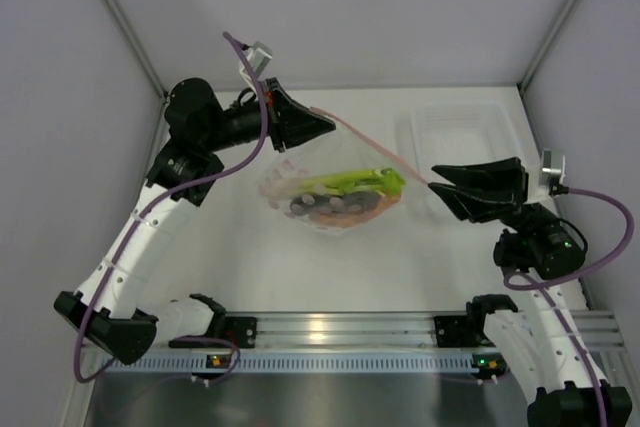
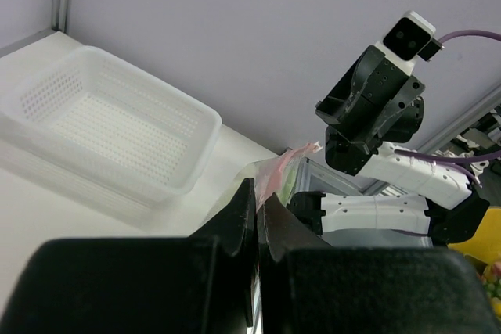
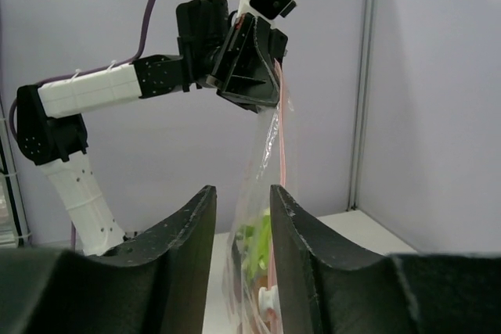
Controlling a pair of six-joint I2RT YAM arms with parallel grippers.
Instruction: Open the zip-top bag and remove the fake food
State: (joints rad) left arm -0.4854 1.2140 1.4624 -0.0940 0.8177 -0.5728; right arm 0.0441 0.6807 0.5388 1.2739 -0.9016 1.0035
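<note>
The zip-top bag (image 1: 335,197) hangs lifted above the table, its pink-red zip strip (image 1: 370,142) stretched between the two grippers. Inside lie the fake food pieces: a yellow-green leek stalk (image 1: 355,183), grey fish (image 1: 312,205) and orange slice (image 1: 352,211). My left gripper (image 1: 325,125) is shut on the bag's top corner; in the left wrist view the pink edge (image 2: 278,168) sticks out between the closed jaws (image 2: 258,193). My right gripper (image 1: 436,187) is open, its fingers either side of the bag's other end (image 3: 274,154), not pinching it (image 3: 241,193). Green food (image 3: 254,244) shows through the plastic.
A white perforated basket (image 1: 460,132) stands at the back right of the table, just behind the right gripper; it also shows in the left wrist view (image 2: 102,131). Grey walls enclose the table on three sides. An aluminium rail (image 1: 330,327) runs along the near edge.
</note>
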